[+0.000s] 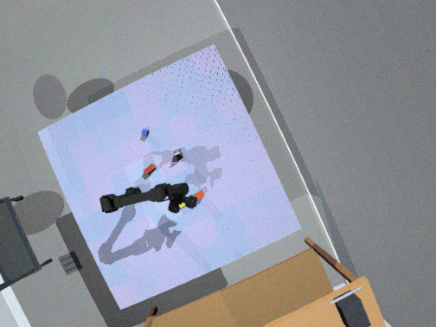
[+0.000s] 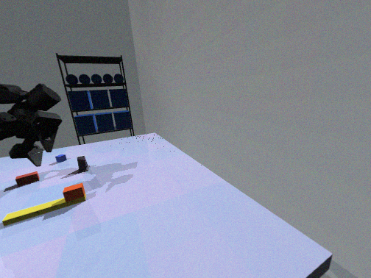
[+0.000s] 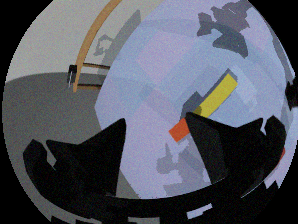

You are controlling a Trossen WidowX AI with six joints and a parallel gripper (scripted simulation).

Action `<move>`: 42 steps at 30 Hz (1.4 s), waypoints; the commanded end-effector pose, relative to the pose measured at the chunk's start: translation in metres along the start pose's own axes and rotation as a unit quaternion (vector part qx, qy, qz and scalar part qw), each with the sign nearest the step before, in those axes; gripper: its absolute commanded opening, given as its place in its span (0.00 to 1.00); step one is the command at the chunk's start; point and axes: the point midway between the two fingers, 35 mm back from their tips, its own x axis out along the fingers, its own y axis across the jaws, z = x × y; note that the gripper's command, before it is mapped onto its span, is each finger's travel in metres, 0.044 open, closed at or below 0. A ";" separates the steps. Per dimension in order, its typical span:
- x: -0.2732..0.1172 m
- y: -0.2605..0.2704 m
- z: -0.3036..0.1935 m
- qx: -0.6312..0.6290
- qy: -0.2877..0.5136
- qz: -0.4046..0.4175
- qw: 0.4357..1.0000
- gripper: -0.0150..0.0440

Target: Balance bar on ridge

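The yellow bar (image 1: pixel 182 205) (image 2: pixel 33 212) (image 3: pixel 219 96) lies on the table, with an orange block (image 1: pixel 198 195) (image 2: pixel 74 192) (image 3: pixel 178 131) on one end. My gripper (image 1: pixel 182 205) (image 2: pixel 43 158) (image 3: pixel 156 119) is open and empty, above the table and well clear of the bar in height. In the wrist view one finger covers part of the bar near the orange block. A small dark upright piece (image 1: pixel 178 157) (image 2: pixel 82 164) stands apart from the bar; I cannot tell for sure whether it is the ridge.
A red block (image 1: pixel 150 169) (image 2: pixel 27 179) lies on the table (image 1: pixel 264 208) beyond the bar in the exterior view. A small blue block (image 1: pixel 145 132) (image 2: pixel 60 158) sits farther back. A shelf rack (image 2: pixel 99 85) stands behind the table.
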 end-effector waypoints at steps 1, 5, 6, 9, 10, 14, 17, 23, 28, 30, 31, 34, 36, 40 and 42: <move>0.012 -0.007 -0.002 0.037 0.015 -0.056 0.998 0.79; 0.019 -0.013 -0.001 0.081 0.028 -0.108 0.990 0.79; 0.020 -0.014 -0.001 0.093 0.030 -0.121 0.988 0.79; 0.024 -0.019 0.000 0.129 0.036 -0.162 0.978 0.79; 0.026 -0.020 0.001 0.141 0.037 -0.175 0.974 0.79; 0.029 -0.026 0.003 0.191 0.041 -0.230 0.953 0.79; 0.030 -0.030 0.004 0.230 0.041 -0.271 0.934 0.79; 0.031 -0.037 0.008 0.310 0.033 -0.352 0.883 0.79; 0.030 -0.039 0.009 0.343 0.028 -0.384 0.857 0.79; 0.030 -0.039 0.009 0.343 0.028 -0.384 0.857 0.79; 0.030 -0.039 0.009 0.343 0.028 -0.384 0.857 0.79; 0.031 -0.040 0.009 0.343 0.028 -0.384 0.857 0.79; 0.035 -0.043 0.007 0.343 0.028 -0.384 0.857 0.79; 0.052 -0.056 -0.001 0.343 0.028 -0.384 0.857 0.79; 0.062 -0.064 -0.005 0.343 0.028 -0.384 0.857 0.79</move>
